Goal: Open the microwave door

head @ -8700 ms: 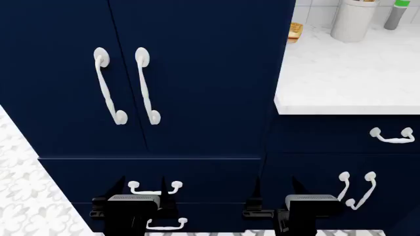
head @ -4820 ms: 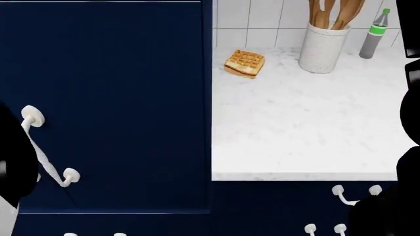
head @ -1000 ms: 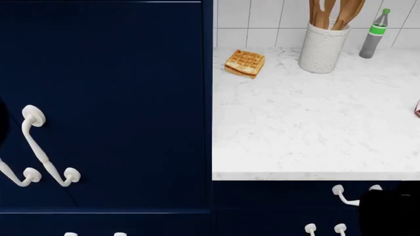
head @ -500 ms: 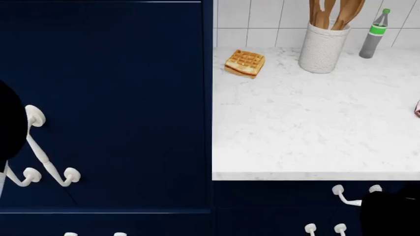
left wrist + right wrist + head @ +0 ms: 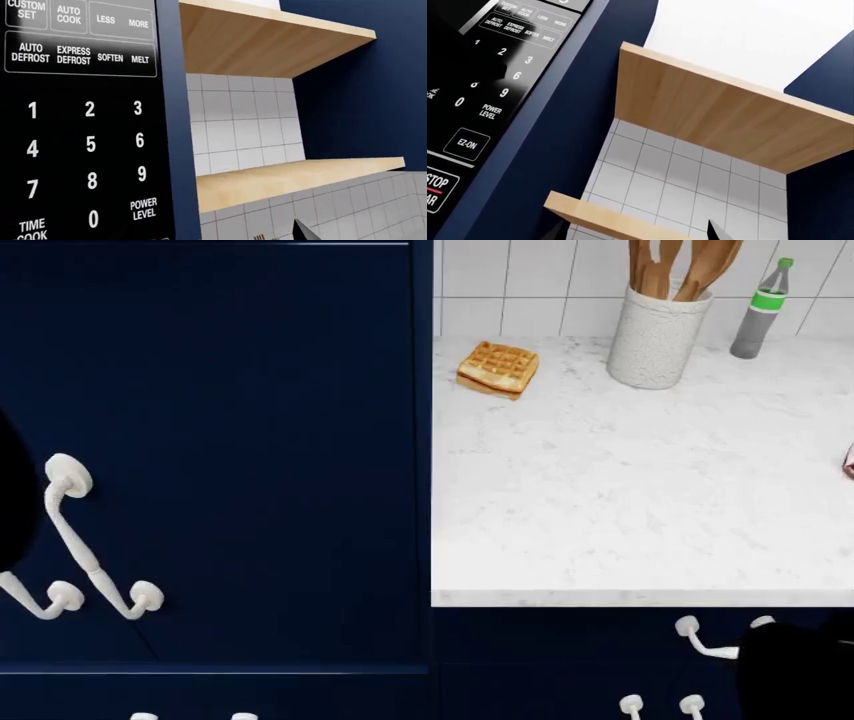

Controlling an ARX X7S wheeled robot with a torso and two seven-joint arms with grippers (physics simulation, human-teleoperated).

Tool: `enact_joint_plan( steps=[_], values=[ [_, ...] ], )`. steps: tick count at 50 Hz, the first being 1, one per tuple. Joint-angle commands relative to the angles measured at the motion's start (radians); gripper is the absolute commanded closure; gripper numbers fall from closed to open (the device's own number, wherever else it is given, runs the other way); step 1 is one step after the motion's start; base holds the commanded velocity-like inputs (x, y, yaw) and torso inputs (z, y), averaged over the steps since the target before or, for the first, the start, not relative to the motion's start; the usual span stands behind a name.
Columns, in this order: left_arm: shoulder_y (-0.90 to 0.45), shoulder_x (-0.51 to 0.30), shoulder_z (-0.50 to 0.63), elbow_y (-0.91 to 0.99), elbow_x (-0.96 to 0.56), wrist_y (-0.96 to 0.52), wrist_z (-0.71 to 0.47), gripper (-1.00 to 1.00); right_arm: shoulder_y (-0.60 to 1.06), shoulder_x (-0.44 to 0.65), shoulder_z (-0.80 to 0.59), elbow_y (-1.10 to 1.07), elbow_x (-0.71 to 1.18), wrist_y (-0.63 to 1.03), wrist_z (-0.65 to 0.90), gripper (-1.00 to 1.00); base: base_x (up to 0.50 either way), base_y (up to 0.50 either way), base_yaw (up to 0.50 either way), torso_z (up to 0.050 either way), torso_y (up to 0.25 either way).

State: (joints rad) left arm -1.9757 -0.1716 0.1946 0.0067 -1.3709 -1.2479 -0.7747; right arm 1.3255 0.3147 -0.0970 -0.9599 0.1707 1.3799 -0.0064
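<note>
Navy cabinets and a marble counter (image 5: 627, 490) fill the head view; the microwave (image 5: 80, 125) keypad is seen only by both wrist cameras, at nine o'clock. Neither hand's opening can be told. A key could be pressed by mistake.

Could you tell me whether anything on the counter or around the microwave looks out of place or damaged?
One oddity: a waffle lies directly on the bare white countertop, with no plate under it, beside the utensil crock. The crock and the green-capped bottle stand upright. The microwave keypad looks intact, and nothing appears spilled.
</note>
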Motion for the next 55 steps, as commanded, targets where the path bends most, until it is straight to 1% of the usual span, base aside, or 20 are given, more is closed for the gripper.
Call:
enact_joint_plan(
  steps=[1, 17, 38, 41, 47, 52, 55],
  values=[
    [-0.028, -0.028, 0.063, -0.103, 0.126, 0.067, 0.109, -1.0, 0.013, 0.002, 0.001, -0.008, 0.007, 0.018, 0.003, -1.0, 0.0, 0.0, 0.0, 0.0, 0.0],
    [-0.04, -0.057, 0.098, -0.163, 0.197, 0.125, 0.166, -1.0, 0.002, 0.005, -0.003, 0.003, 0.011, -0.001, 0.011, -1.0, 0.0, 0.0, 0.0, 0.0, 0.0],
    [-0.037, -0.105, 0.102, -0.193, 0.228, 0.161, 0.191, -1.0, 0.011, 0.006, -0.001, -0.004, 0.024, 0.014, 0.017, -1.0, 0.0, 0.0, 0.0, 0.0, 0.0],
    [-0.029, -0.111, 0.097, -0.186, 0.224, 0.162, 0.185, -1.0, 0.013, 0.006, -0.002, -0.004, 0.025, 0.015, 0.018, -1.0, 0.0, 0.0, 0.0, 0.0, 0.0],
    [0.012, -0.124, 0.057, -0.117, 0.178, 0.147, 0.129, -1.0, 0.008, 0.007, -0.001, -0.004, 0.028, 0.013, 0.02, -1.0, 0.0, 0.0, 0.0, 0.0, 0.0],
    [0.027, -0.132, 0.028, -0.095, 0.157, 0.153, 0.102, -1.0, 0.011, 0.008, -0.004, -0.003, 0.029, 0.016, 0.025, -1.0, 0.0, 0.0, 0.0, 0.0, 0.0],
    [0.041, -0.139, 0.005, -0.064, 0.131, 0.148, 0.074, -1.0, -0.001, 0.009, -0.011, 0.012, 0.026, -0.011, 0.028, -1.0, 0.0, 0.0, 0.0, 0.0, 0.0]
  ],
)
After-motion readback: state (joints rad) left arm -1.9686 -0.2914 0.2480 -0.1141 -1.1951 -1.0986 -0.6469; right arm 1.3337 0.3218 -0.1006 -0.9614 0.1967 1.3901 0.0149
